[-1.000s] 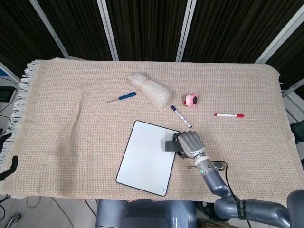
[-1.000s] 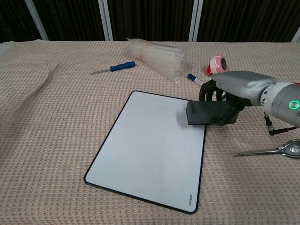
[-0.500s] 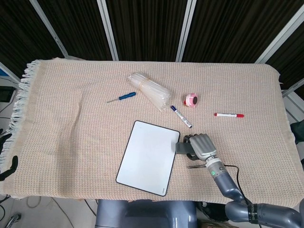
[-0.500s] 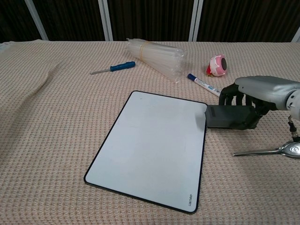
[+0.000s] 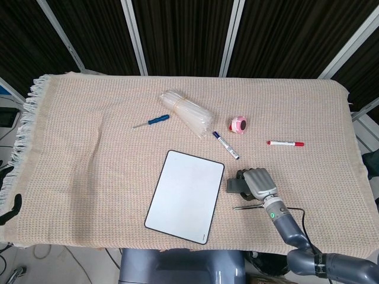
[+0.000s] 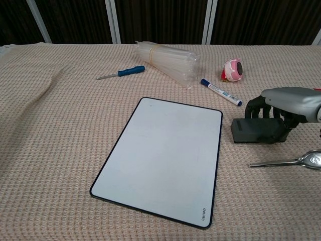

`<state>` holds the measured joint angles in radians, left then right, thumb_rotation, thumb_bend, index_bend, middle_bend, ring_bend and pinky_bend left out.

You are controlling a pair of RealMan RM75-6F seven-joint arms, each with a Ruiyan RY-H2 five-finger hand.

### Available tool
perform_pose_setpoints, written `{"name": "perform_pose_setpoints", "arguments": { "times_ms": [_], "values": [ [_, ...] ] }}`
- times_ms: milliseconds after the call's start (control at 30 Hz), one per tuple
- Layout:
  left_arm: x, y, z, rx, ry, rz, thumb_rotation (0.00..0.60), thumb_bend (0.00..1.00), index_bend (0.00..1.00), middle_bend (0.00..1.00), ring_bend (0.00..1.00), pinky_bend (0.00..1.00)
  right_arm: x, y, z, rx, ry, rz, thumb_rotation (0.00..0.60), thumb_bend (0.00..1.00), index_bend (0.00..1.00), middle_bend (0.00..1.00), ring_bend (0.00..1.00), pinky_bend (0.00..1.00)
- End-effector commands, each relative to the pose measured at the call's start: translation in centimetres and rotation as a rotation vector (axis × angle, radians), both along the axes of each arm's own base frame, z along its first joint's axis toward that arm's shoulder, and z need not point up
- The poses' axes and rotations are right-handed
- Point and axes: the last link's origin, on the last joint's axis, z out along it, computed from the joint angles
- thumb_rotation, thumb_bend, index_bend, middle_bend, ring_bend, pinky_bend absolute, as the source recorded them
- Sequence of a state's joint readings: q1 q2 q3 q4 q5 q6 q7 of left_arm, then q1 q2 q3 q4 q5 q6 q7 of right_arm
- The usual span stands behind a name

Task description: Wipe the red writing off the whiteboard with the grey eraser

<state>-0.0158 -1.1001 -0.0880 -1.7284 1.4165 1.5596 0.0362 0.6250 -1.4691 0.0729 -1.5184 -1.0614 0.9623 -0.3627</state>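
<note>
The right hand [image 6: 287, 106] has its fingers [image 6: 260, 107] curled down over the top of the grey eraser [image 6: 257, 130], holding it from above; the block sits low against the woven cloth [image 5: 89, 148] that covers the counter, just beside the right edge of the whiteboard [image 6: 160, 155] and not over it. In the head view the same hand [image 5: 257, 183] lies toward the counter's near right part, with the eraser [image 5: 233, 185] showing at its left side. The left hand's fingers show at the left edge of the head view.

The whiteboard lies flat near the middle of the near edge, and its face looks plain white in both views; no red writing can be made out, so the wiping seems done or nearly so.

The eraser looks like a small, light, fairly stiff block, probably with a soft pad underneath. It should be easy to carry, and is best taken across its long sides from above, as now, so that the pad lies flat to the board. The board is thin, rigid and smooth; on the cloth it may slide under a firm stroke, so pressure should go straight down rather than sideways.

A thin metal tool [image 6: 286, 160] lies just near of the hand, apart from the eraser.
</note>
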Motion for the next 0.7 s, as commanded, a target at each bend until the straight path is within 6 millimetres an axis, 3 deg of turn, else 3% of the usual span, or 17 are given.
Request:
{"name": "perform_pose_setpoints", "arguments": {
  "times_ms": [33,133,367,567,700],
  "values": [
    [0.0,0.0,0.0,-0.001,0.000,0.000,0.600,0.42,0.16,0.02,0.00,0.00,-0.1,0.1,0.1,0.005,0.001,-0.003,0.600,0.27,0.32,0.28,0.29,0.39],
    [0.0,0.0,0.0,-0.001,0.001,0.000,0.600,0.42,0.16,0.02,0.00,0.00,-0.2,0.1,0.3,0.005,0.002,-0.001,0.600,0.20,0.20,0.19,0.20,0.31],
    [0.0,0.0,-0.1,-0.004,0.005,0.007,0.600,0.42,0.17,0.02,0.00,0.00,0.3,0.2,1.2,-0.011,-0.019,0.002,0.600,0.19,0.12,0.08,0.07,0.19],
    [0.0,0.0,0.0,-0.003,0.006,0.005,0.600,0.42,0.17,0.02,0.00,0.00,0.6,0.5,3.0,-0.030,-0.009,0.004,0.600,0.19,0.12,0.06,0.06,0.19],
    [0.0,-0.1,0.0,-0.002,0.005,0.004,0.600,0.42,0.17,0.02,0.00,0.00,0.7,1.0,5.6,-0.105,-0.019,0.024,0.600,0.19,0.11,0.06,0.06,0.19]
  ]
}}
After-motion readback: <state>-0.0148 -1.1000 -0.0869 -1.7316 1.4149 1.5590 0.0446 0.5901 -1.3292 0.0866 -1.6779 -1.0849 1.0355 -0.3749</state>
